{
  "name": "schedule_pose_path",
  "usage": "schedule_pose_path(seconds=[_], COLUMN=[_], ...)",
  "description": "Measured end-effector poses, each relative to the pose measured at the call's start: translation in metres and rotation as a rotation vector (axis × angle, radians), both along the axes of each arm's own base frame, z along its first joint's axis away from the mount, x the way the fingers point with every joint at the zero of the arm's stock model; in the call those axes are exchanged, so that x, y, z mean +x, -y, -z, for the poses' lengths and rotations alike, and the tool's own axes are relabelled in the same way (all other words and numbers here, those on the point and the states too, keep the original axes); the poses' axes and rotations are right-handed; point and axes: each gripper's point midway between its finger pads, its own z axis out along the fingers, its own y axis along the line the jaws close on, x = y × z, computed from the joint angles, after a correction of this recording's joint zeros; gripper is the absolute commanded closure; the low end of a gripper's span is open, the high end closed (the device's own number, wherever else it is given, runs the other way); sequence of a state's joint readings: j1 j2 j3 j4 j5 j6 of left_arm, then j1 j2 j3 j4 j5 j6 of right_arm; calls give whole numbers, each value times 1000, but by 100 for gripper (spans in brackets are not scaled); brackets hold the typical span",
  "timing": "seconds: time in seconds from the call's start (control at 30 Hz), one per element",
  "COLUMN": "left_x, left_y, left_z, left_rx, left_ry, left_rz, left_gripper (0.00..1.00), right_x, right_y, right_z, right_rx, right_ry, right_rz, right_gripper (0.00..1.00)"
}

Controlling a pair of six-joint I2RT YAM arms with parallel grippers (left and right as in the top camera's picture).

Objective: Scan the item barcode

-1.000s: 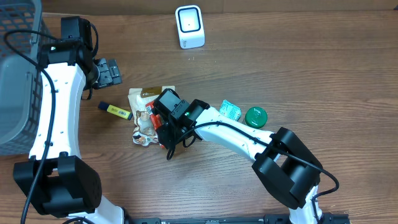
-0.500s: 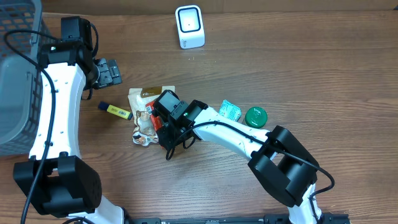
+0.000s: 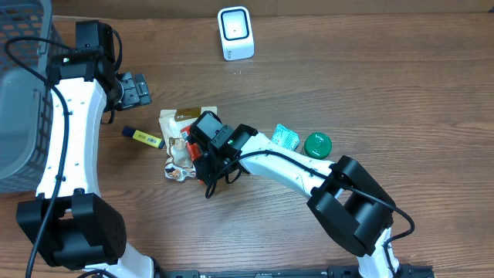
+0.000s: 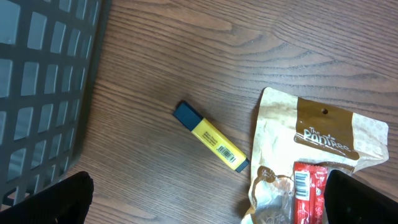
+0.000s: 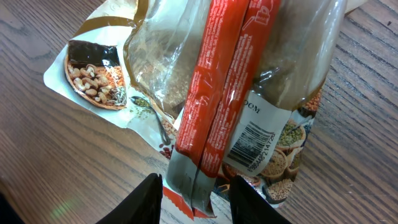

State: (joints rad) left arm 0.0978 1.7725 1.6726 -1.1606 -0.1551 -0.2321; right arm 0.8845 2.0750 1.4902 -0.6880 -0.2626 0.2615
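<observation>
A red snack bar (image 5: 214, 99) lies on top of a clear grain bag (image 5: 280, 124) that carries a barcode label. My right gripper (image 5: 196, 202) straddles the bar's crimped end, its fingers (image 5: 146, 199) a little apart from the wrapper on both sides. Overhead, that right gripper (image 3: 202, 161) hangs over the snack pile (image 3: 179, 143). The white scanner (image 3: 235, 32) stands at the far edge of the table. My left gripper (image 3: 135, 89) hovers wide open near the basket. From its wrist view, the left gripper (image 4: 211, 208) looks down on a yellow highlighter (image 4: 210, 137) and the red bar (image 4: 308, 193).
A grey mesh basket (image 3: 19, 100) fills the left edge of the table. The highlighter (image 3: 143, 137) lies left of the pile. Right of it, beside my right arm, sit a teal packet (image 3: 285, 137) and a green lid (image 3: 317, 144). A beige pouch (image 4: 323, 134) lies under the bar.
The right arm has shifted slightly over the pile. The left arm and the objects have not moved.
</observation>
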Motion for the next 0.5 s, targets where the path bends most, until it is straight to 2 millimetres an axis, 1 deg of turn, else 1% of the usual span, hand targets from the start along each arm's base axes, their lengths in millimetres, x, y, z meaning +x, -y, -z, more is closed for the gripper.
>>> schedule_pose_path(seconds=[0.07,0.17,0.37,0.47,0.5], left_x=[0,0,0,0,0], left_y=[0,0,0,0,0], left_z=[0,0,0,0,0], left_rx=[0,0,0,0,0], left_ry=[0,0,0,0,0], left_rz=[0,0,0,0,0], left_gripper=[0,0,0,0,0], right_x=[0,-1,0,0,0], right_y=[0,1,1,1,1], right_z=[2,10,11,11,11], right_rx=[-3,-17,-16,-16,-15], right_ry=[-2,-12,-12,-13,-11], right_rz=[1,0,1,4,0], right_gripper=[64,64,64,76,77])
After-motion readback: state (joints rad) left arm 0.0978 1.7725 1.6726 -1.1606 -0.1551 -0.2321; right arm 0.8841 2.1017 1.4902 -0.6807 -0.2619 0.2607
